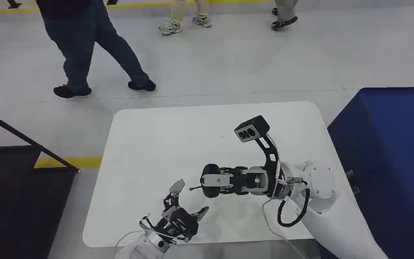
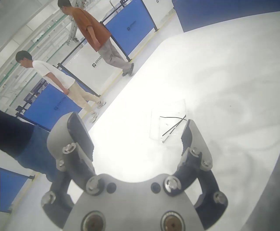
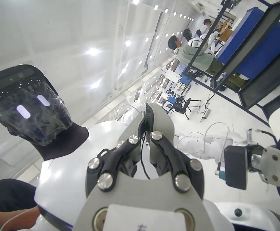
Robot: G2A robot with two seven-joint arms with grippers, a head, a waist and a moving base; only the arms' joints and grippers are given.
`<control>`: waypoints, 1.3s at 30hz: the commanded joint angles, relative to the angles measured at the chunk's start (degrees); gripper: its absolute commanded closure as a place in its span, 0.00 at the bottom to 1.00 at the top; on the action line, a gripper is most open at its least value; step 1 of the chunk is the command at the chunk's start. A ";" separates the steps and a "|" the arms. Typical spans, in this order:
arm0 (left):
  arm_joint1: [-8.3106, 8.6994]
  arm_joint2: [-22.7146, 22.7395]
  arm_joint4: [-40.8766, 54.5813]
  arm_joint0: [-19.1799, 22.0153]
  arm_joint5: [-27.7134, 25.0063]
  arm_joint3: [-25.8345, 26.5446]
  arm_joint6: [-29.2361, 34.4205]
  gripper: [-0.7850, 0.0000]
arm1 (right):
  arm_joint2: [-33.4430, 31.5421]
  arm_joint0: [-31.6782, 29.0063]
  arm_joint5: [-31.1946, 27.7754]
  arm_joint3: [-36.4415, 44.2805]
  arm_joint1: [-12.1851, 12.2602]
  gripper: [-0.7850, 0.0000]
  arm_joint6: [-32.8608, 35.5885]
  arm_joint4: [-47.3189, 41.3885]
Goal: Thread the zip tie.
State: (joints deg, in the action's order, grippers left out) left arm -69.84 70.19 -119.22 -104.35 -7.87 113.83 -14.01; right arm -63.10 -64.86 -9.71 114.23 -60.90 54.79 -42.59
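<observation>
Black tie pinched in the closed right claw over the near counter, wide-spread left claw just left of it: liable to whip aside, miss its head or slip free if grabbed off-centre.

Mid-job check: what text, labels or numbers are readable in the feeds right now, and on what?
Table, zip ties lying on it, zip tie in the right gripper: no print.
Left gripper: no print.
White label on the right wrist: one mark, cut off by the picture edge, unreadable.
Blue panels: logo too blurred to read.
White panel: logo partly hidden behind a person's leg, not readable whole.
</observation>
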 commanded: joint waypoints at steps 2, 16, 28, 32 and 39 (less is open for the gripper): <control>0.00 0.00 0.00 0.00 0.00 0.00 0.00 0.00 | 0.00 0.00 0.00 0.00 0.00 1.00 -0.04 0.00; 0.00 0.00 0.00 0.00 0.00 0.00 0.00 0.00 | -2.79 5.02 -15.93 15.47 -1.87 1.00 -10.49 9.74; 0.00 0.00 0.00 0.00 0.00 0.00 0.00 0.00 | -4.74 -0.63 -26.27 19.61 -2.66 1.00 -21.70 37.76; 0.00 0.00 0.00 0.00 0.00 0.00 0.00 0.00 | -2.49 -0.52 -16.12 18.56 -2.26 1.00 -15.04 21.07; 0.00 0.00 0.00 0.00 0.00 0.00 0.00 0.00 | -3.16 -0.80 1.85 15.43 -1.95 1.00 -7.22 -8.10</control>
State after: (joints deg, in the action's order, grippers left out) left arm -69.84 70.19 -119.22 -104.35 -7.87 113.83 -14.01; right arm -66.17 -65.40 -10.39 130.00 -62.82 46.71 -43.84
